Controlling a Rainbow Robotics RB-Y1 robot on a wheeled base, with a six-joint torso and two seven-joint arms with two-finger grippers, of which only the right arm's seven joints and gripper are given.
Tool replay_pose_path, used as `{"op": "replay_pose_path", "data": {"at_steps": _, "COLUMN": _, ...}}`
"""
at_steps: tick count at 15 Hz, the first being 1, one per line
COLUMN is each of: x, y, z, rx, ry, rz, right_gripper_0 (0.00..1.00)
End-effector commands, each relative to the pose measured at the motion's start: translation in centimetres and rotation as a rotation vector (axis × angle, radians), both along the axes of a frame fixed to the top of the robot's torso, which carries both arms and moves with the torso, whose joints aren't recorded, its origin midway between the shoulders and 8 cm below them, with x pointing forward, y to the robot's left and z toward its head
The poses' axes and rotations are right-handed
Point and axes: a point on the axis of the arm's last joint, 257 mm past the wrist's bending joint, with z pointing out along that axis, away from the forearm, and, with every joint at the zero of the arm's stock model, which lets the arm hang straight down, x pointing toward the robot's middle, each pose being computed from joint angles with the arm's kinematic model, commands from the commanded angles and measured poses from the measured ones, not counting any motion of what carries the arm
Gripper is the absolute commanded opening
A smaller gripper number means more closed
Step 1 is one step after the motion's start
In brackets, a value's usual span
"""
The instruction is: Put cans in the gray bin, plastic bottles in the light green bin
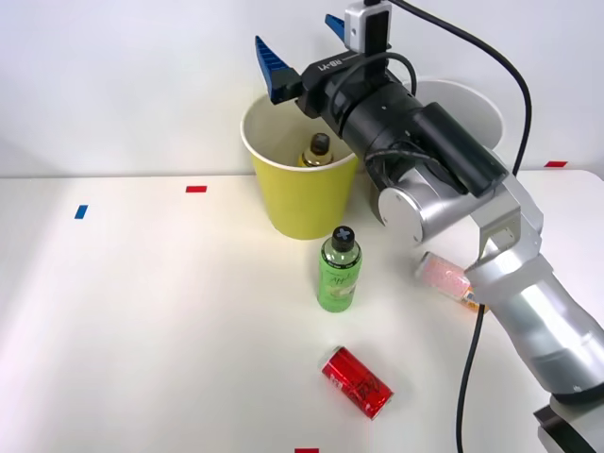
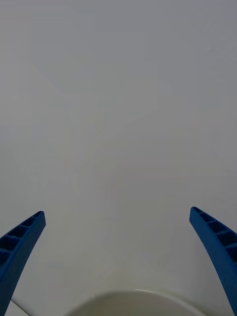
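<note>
My right gripper hangs open above the light green bin, with nothing between its blue fingers. Inside that bin stands a yellow-orange plastic bottle with a black cap. A green plastic bottle stands upright on the table just in front of the bin. Nearer the front edge a red can lies on its side. A pale pink can lies to the right, partly behind my arm. The gray bin stands behind my arm, mostly hidden. In the right wrist view the gripper is spread wide before a white wall.
Small red and blue tape marks lie on the white table. A black cable hangs beside my arm. A pale curved bin rim shows between the fingers in the right wrist view.
</note>
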Motion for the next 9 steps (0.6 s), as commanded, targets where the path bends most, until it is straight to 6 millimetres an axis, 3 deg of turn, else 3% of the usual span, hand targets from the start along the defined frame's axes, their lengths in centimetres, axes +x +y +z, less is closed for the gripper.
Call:
{"op": "replay_pose_path", "data": {"at_steps": 1, "x": -2.9, "y": -2.7, "z": 0.1, "rx": 0.053, "ry": -0.019, "rz": -0.017, "right_gripper_0": 1.0}}
{"op": "replay_pose_path", "data": {"at_steps": 6, "x": -7.7, "y": -8.3, "z": -0.3, "rx": 0.123, "ry": -0.062, "rz": -0.083, "right_gripper_0": 1.0}}
{"op": "replay_pose_path", "data": {"at_steps": 9, "x": -10.2, "y": -12.5, "z": -2.6, "rx": 0.183, "ry": -0.105, "rz": -0.152, "right_gripper_0": 1.0}}
